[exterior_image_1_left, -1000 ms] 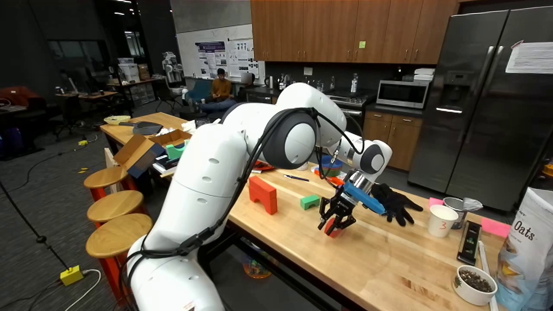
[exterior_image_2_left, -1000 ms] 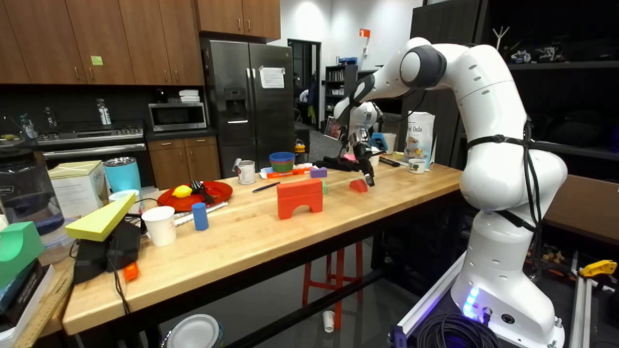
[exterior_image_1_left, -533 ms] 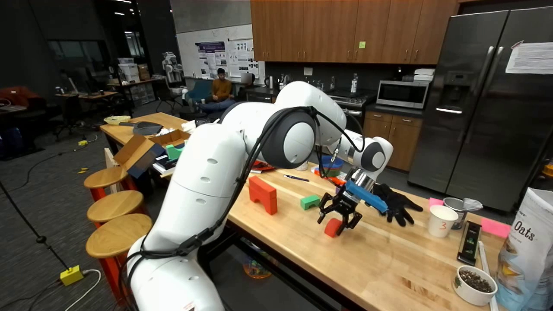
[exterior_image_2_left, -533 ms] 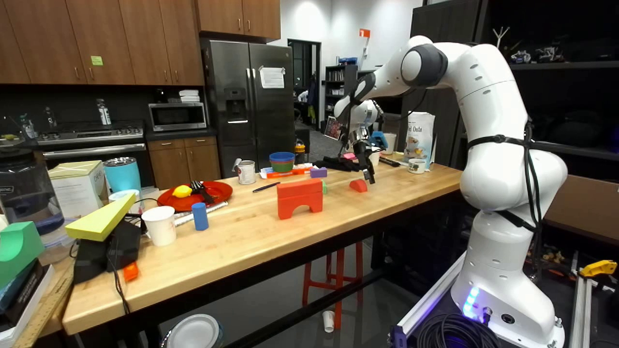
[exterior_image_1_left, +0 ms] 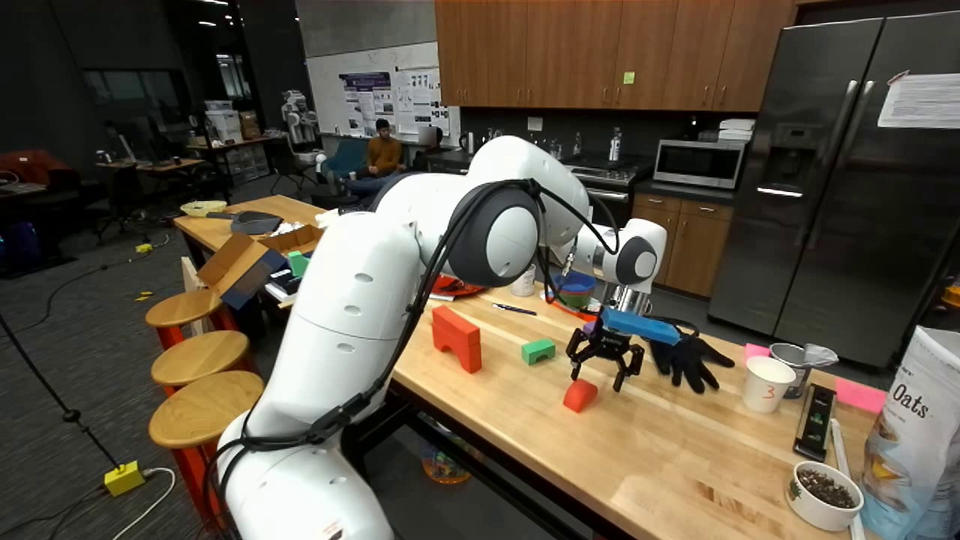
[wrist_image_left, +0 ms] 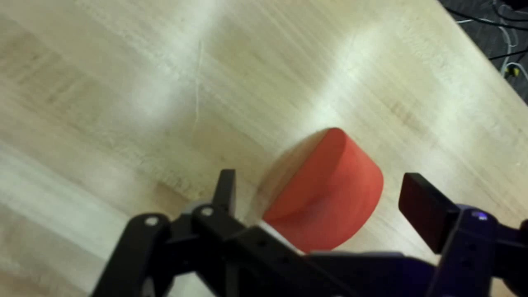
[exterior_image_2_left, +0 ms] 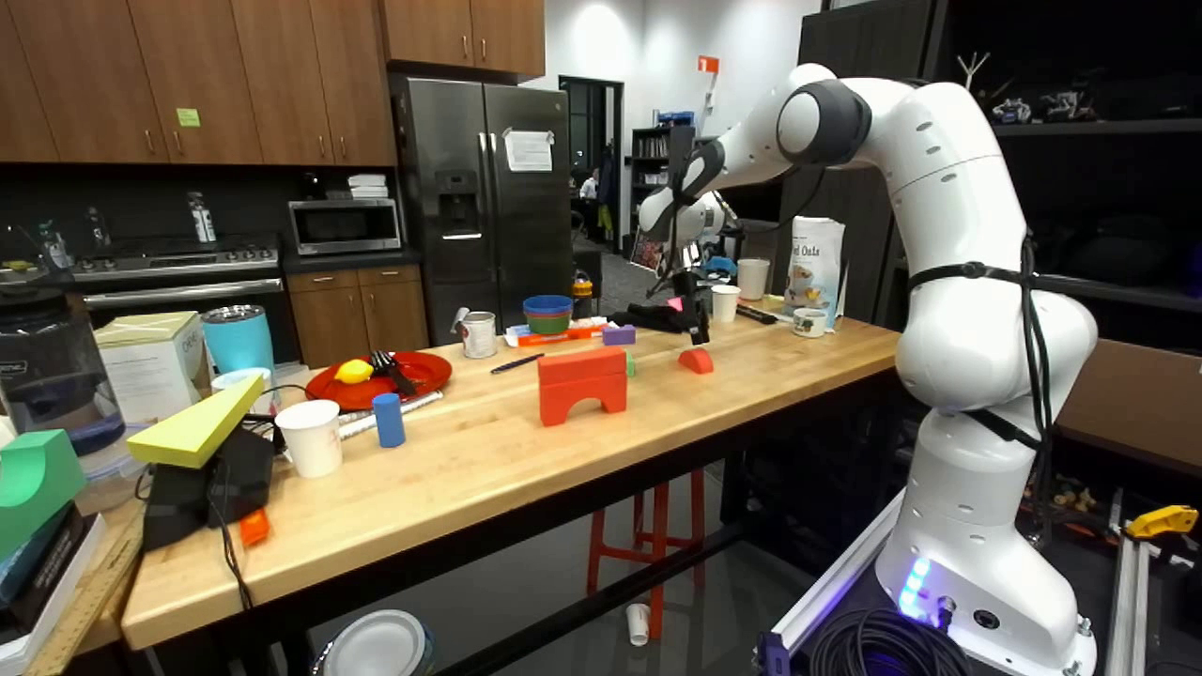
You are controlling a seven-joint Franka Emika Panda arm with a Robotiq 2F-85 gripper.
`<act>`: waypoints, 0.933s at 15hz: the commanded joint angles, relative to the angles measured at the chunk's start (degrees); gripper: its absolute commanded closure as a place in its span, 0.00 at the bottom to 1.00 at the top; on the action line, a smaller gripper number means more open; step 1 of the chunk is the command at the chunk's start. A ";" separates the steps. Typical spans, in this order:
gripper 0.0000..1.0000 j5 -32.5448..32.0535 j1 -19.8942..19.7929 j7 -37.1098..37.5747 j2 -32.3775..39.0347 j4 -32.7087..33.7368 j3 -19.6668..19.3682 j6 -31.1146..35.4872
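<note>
While our jaws hang wide and empty, we see the red stack (exterior_image_2_left: pixel 582 378) at left standing but judge the half-round block (wrist_image_left: pixel 336 194) on the surface (exterior_image_1_left: pixel 675 442) not yet gripped.

In an exterior view, you read "Oats" on the bag (exterior_image_1_left: pixel 909 435) at near right, "3" on a white cup (exterior_image_1_left: pixel 763 385).

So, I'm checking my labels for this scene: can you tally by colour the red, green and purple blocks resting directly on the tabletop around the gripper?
Red: 2 (half-round block; arch, not counting the slab stacked on it)
Green: 1 (green block)
Purple: 1 (purple block)
Total: 4
</note>
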 commanded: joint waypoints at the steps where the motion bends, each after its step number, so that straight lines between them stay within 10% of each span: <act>1: 0.00 -2.27 0.57 -1.58 -1.87 -2.68 0.73 5.68; 14: 0.00 -1.68 0.69 -2.05 -0.87 -3.97 1.10 9.68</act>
